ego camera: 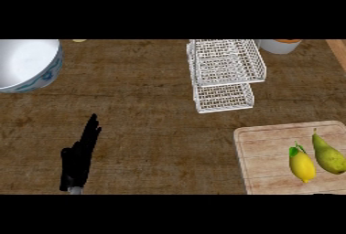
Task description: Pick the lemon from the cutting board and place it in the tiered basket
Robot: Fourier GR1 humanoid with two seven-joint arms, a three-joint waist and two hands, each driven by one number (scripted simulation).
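Left hand (78, 157): near left, over the worktop (148, 132), fingers straight and pointing far, holding nothing.
Right hand: only a dark sliver at the near right edge; cannot tell its state.
Board (267, 157): near right, pale wood, flat on the worktop.
Lemon (302, 165): on the board's right part, untouched.
Pear (328, 154): just right of the lemon, on the board.
Basket (224, 73): white wire, tiered, far of the board, well apart from the lemon.
Bowl (27, 64): white, far left.
Cup (278, 45): far right, at the top edge.
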